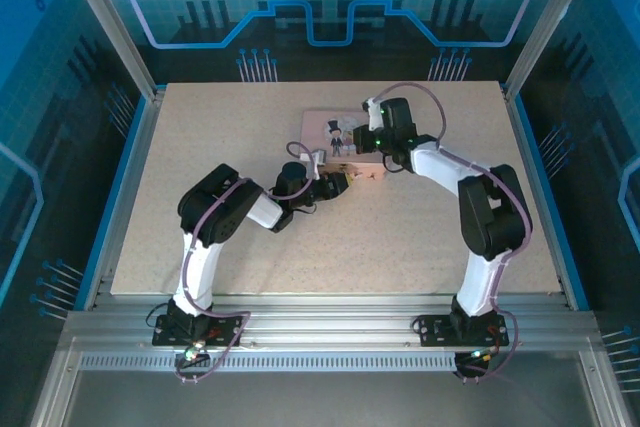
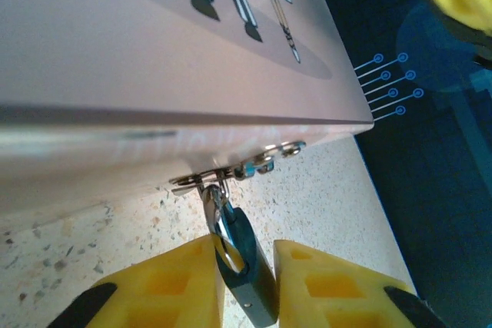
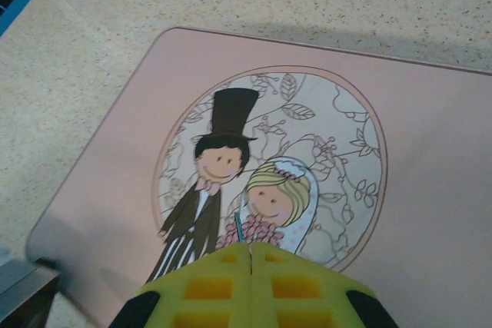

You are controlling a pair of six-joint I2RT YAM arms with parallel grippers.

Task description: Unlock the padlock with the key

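Small bluish-bodied padlock (image 2: pixel 247 270) with a thin silvery shackle hangs off a silvery metal hasp (image 2: pixel 201 182) on the front edge of the pink rectangular box (image 2: pixel 154 51).

- Long axis: runs from the hasp away from the box wall, leaning slightly right in the left wrist view. Shackle end points at the box; the body's base points back toward the wrist camera.
- Body lies low over the speckled beige bench (image 2: pixel 323 190), just in front of the box. Cannot tell whether it rests on the surface.

Left gripper (image 2: pixel 246 289): yellow fingers (image 2: pixel 161 286) slightly open on either flank of the padlock body, not gripping it. Shackle stays free above the fingertips.

From the top view, the left gripper (image 1: pixel 340 183) reaches in from the left to the box's near edge. The box (image 1: pixel 312 125) sits mid-bench, toward the far side.

Right gripper (image 3: pixel 252 270): hangs over the box lid (image 3: pixel 430 190), above its cartoon picture (image 3: pixel 254 182) of a top-hatted groom and a veiled bride in an oval. Yellow fingers (image 3: pixel 207 289) are pressed together with only a hairline seam between them. Cannot tell whether anything thin is pinched in that seam.
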